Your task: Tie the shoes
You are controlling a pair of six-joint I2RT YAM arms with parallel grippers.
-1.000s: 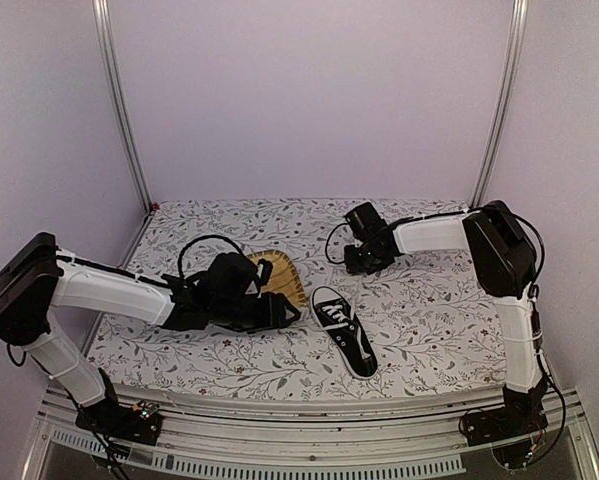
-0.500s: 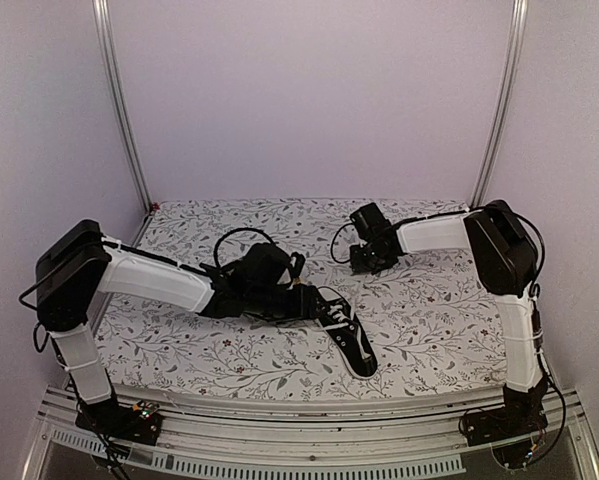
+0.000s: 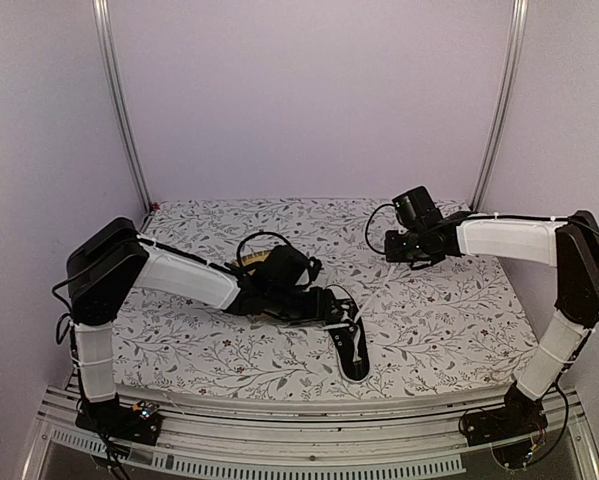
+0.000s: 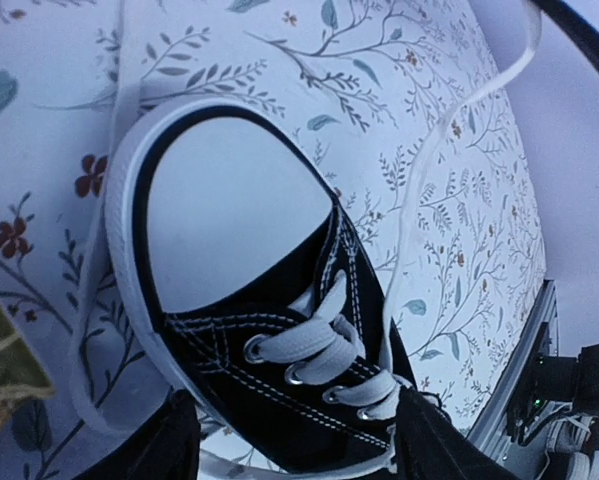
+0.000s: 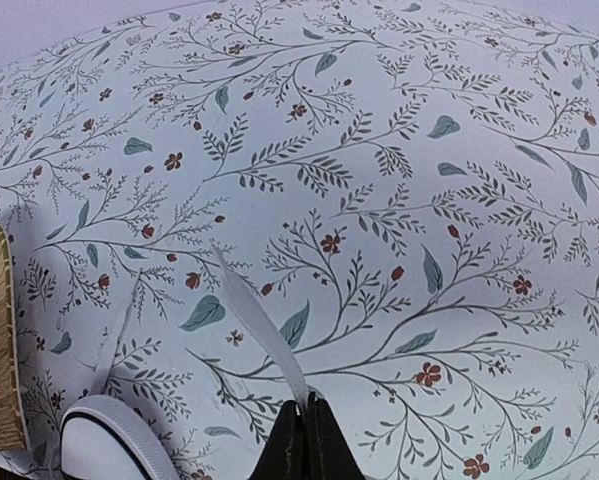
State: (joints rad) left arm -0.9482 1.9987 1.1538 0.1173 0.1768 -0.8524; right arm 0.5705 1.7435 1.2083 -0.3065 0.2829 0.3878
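Top view, left to right.

Mat point(image 3: 247, 262): mostly hidden behind the left arm, centre-left.

Left hand point(image 3: 337, 308): the fingers are set apart, straddling the shoe point(image 3: 353, 348) at its laced part. Contact with the sides cannot be confirmed. This placement is judged to steady the shoe while a lace is drawn.

Shoe: it is found below centre on the bench point(image 3: 449, 320), heel toward the lower edge, laced part between the left fingers.

Lace point(image 5: 259, 320): one white end is run from the shoe toward upper right.

Right hand point(image 5: 301, 432): the fingers are pressed together on that lace end, well apart from the shoe. The grip is judged to keep the lace stretched.
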